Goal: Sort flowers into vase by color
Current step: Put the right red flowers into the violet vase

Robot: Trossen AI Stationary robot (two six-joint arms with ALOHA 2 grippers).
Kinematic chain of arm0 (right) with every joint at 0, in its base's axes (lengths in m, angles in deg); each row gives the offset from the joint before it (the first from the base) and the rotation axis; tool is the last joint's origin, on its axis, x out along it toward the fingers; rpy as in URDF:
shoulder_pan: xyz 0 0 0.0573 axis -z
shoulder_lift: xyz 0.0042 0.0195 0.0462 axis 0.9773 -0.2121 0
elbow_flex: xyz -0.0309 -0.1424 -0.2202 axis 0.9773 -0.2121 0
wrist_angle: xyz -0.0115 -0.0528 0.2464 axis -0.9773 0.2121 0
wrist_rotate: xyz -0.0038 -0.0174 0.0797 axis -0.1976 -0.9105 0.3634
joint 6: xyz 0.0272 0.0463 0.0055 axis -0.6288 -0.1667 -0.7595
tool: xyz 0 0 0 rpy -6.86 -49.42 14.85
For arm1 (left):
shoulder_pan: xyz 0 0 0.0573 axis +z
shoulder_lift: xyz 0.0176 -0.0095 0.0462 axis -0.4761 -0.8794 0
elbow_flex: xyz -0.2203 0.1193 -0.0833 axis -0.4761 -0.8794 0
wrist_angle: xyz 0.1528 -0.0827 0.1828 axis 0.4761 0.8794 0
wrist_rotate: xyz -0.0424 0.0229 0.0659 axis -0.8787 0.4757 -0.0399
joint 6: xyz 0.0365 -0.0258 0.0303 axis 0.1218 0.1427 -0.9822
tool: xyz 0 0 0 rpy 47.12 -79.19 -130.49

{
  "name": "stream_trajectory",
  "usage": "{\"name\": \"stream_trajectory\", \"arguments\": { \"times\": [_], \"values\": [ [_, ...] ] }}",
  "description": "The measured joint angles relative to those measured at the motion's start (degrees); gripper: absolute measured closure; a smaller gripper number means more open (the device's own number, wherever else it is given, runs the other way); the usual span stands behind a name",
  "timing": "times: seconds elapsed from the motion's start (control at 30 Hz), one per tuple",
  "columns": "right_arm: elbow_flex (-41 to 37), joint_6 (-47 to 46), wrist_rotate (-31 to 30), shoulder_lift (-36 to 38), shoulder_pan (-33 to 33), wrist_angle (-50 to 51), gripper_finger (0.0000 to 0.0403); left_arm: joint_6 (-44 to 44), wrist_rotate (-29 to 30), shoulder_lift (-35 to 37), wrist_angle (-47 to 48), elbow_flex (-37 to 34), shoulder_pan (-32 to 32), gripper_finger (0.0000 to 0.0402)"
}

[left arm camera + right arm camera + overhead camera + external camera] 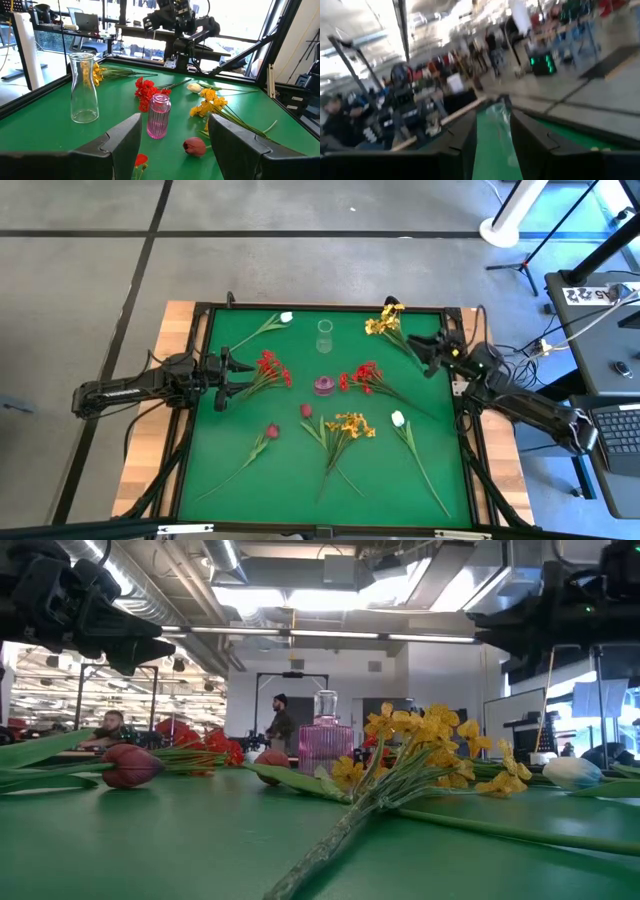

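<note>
Flowers lie flat on the green mat [240, 480]. There are white buds [287, 317] [398, 418], yellow clusters [385, 320] [350, 423], red clusters [270, 367] [362, 375] and dark red buds [272, 430] [306, 411]. A clear vase [325, 335] and a pink ribbed vase [324, 385] stand upright mid-table. My left gripper [172, 145] hovers open at the left, level, beside the left red cluster, facing the pink vase [159, 116]. My right gripper [492, 145] hovers at the far right [428, 352], fingers apart, nothing between them.
A black frame [200, 310] rims the mat on the wooden table. Bare mat lies along the near edge. A desk with a laptop [620, 430] stands to the right. A tripod foot [520, 265] and people [280, 725] are in the room beyond.
</note>
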Motion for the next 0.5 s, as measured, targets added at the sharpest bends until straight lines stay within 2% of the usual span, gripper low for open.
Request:
{"name": "stream_trajectory", "arguments": {
  "times": [0.1,0.2,0.33,0.4,0.5],
  "values": [
    [7.16,0.43,2.65,-6.36,0.01,8.06,0.0285,0.01,0.0,0.0,0.0,-0.01,-0.01,0.0178],
    [15.99,3.66,5.7,-13.0,0.01,20.24,0.0285,0.02,-0.02,0.0,-0.02,0.0,0.0,0.0178],
    [28.26,10.85,5.33,-21.76,0.01,39.42,0.0285,0.0,0.0,0.0,-0.02,0.01,0.01,0.0178],
    [31.88,13.18,4.03,-25.98,0.01,48.53,0.0285,0.0,-0.02,0.0,-0.02,0.0,-0.01,0.0178],
    [33.0,14.87,2.53,-31.09,0.01,57.55,0.0285,0.0,0.0,0.0,-0.02,0.0,0.01,0.0178]
  ]
}}
